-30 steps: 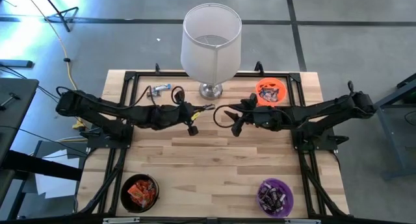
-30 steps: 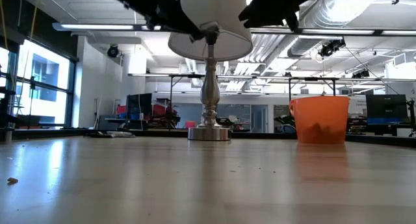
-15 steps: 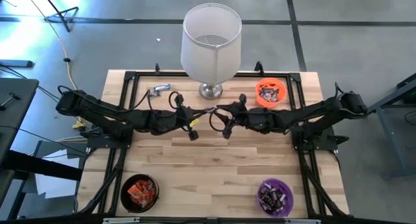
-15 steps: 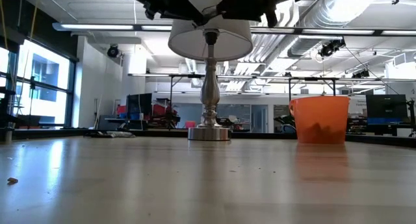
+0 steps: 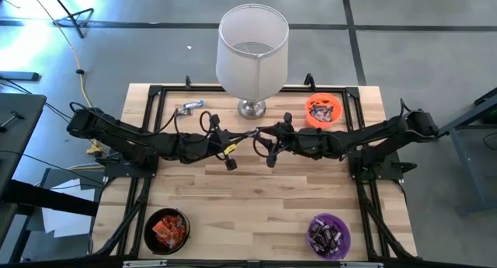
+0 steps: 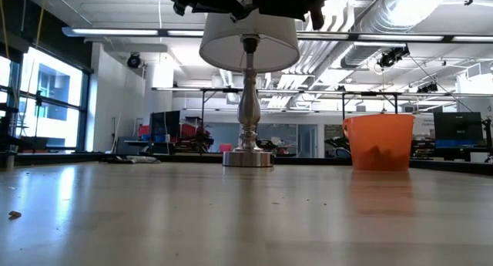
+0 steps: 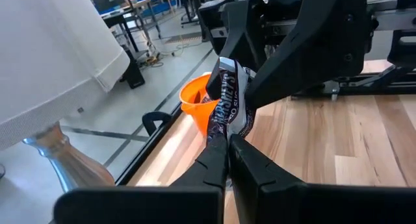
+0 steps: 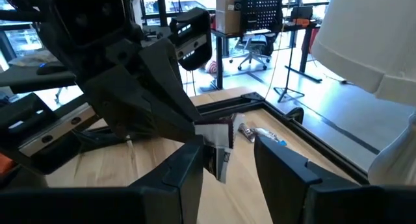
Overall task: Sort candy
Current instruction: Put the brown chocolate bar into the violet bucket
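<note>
My left gripper (image 5: 248, 134) reaches in from the table's left, high above the table's middle, near the lamp base. It is shut on one small candy with a dark and silvery wrapper (image 7: 229, 94). My right gripper (image 5: 262, 137) comes from the table's right and meets it there. It is open, with its fingers on either side of that candy (image 8: 218, 147); I cannot tell whether they touch it. Another silvery-blue candy (image 5: 192, 106) lies on the table at the far left. My left gripper pinches the candy's near end (image 7: 223, 134) between its two fingers. The fingers lie about level and point toward the table's right. The rest of the candy sticks out beyond the fingertips, held clear of the table.
A lamp with a white shade (image 5: 252, 54) stands at the far middle. An orange bowl of candy (image 5: 323, 110) is at the far right, a black bowl (image 5: 167, 227) at the near left, and a purple bowl (image 5: 329, 234) at the near right. Bare wood lies between them.
My right gripper has moved toward the table's left, so the two now meet above the table's middle. The candy has stayed in my left gripper.
</note>
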